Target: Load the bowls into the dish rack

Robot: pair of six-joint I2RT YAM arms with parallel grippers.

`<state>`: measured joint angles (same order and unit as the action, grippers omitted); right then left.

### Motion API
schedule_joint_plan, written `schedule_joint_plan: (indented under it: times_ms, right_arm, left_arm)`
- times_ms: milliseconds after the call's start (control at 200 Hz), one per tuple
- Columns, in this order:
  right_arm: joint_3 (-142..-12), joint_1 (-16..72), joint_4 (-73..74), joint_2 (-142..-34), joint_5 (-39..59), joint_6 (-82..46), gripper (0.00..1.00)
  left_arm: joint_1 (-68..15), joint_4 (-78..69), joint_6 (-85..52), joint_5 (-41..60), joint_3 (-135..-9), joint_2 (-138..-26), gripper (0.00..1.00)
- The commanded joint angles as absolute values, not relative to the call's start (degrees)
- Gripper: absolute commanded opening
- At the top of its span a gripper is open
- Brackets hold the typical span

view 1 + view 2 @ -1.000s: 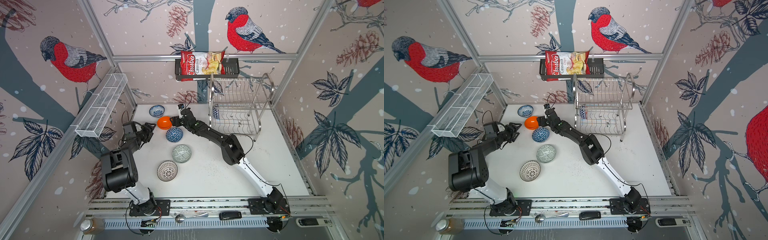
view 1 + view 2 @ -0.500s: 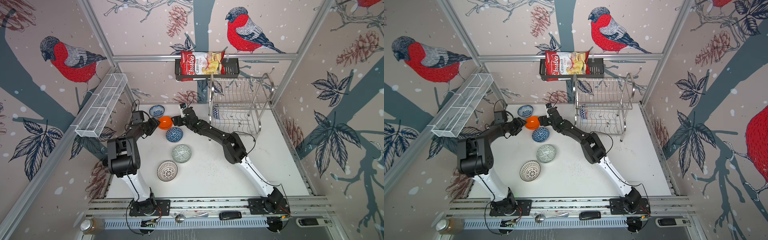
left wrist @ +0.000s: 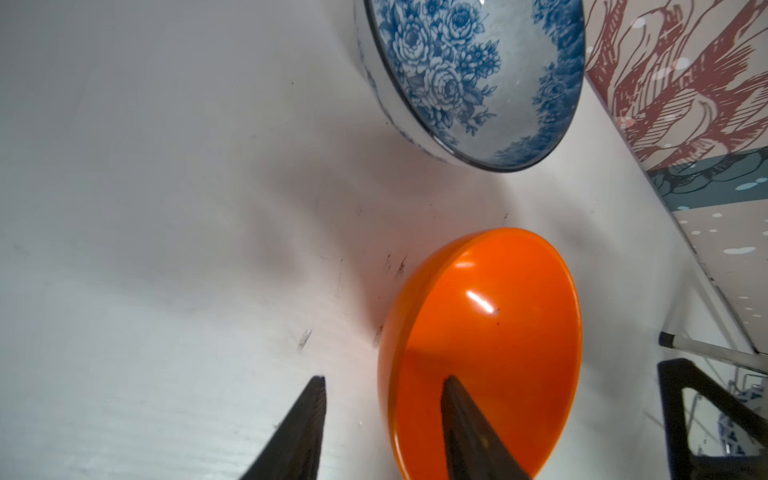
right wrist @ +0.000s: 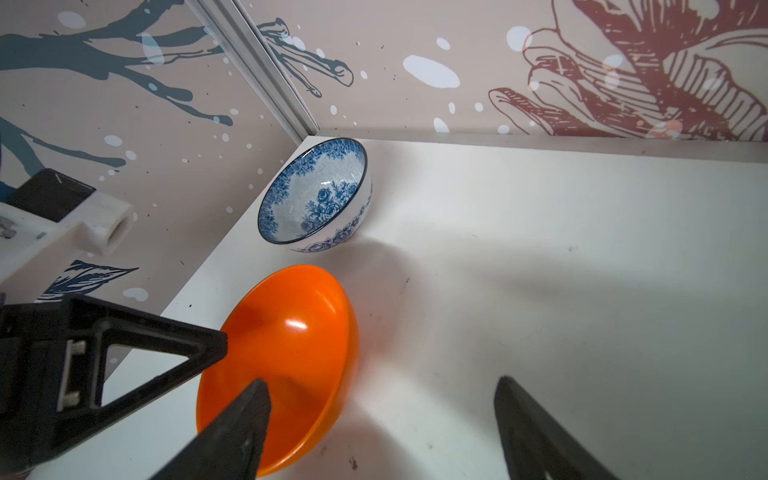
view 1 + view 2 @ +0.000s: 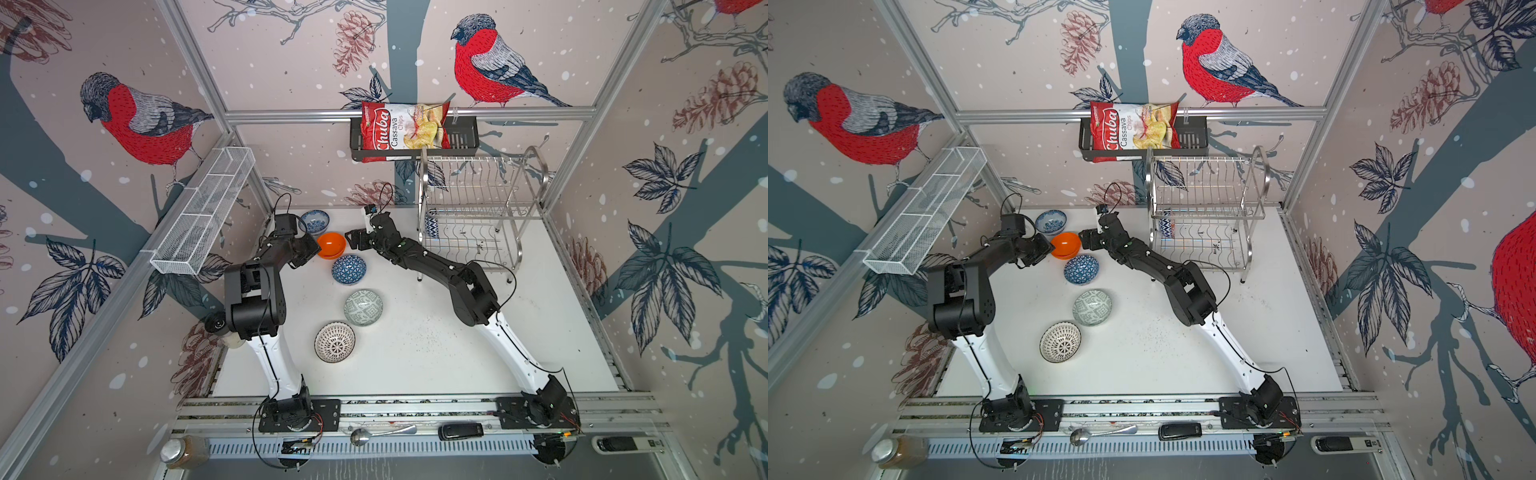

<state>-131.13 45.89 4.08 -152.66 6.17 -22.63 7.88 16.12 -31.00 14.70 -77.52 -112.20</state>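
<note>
My left pincer point(image 3: 384, 379) stands apart, straddling the left rim of the orange bowl point(image 3: 498, 332) — one finger inside; my right pincer point(image 4: 381, 381), wide apart, hangs just right of it.

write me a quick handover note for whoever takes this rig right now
Hands: left hand open, astride the orange bowl rim, not clamped; right hand open, empty, at that bowl's opposite side.
Bowls: floral bowl, orange bowl, triangle bowl, grey-green bowl, dotted bowl, all on the table, in a rough line from the back wall toward the front.
Rack: none of the five in it.
Done: nothing loaded. Left: all five.
</note>
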Motion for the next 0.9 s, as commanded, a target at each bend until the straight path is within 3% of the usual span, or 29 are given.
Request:
schedule_joint_plan:
  times_ms: [0, 235, 340, 505, 770, 895]
  right_arm:
    - [-130.5, 45.9, 6.1, -151.3, 6.3, -23.2, 0.86]
    - [-129.3, 45.9, 6.2, -150.4, 6.3, -23.5, 0.86]
    - [-128.4, 45.9, 6.7, -149.7, 6.2, -23.5, 0.86]
    - [-126.8, 45.9, 7.6, -148.7, 6.2, -23.7, 0.86]
    - [-124.9, 45.6, 8.1, -146.9, 6.3, -23.5, 0.87]
    - [-124.1, 45.6, 8.4, -145.7, 6.5, -23.3, 0.87]
  left_arm:
    - [7.1, 17.5, -29.0, 12.3, -77.7, -112.7, 0.41]
    - [7.0, 17.4, -28.7, 12.1, -78.1, -113.7, 0.30]
    - [6.9, 17.6, -28.2, 11.9, -78.6, -114.0, 0.18]
    - [6.9, 16.8, -28.6, 11.9, -78.3, -113.5, 0.17]
    - [7.0, 16.3, -28.8, 12.2, -79.0, -113.1, 0.03]
    - [7.1, 16.4, -28.9, 12.5, -79.3, -112.5, 0.02]
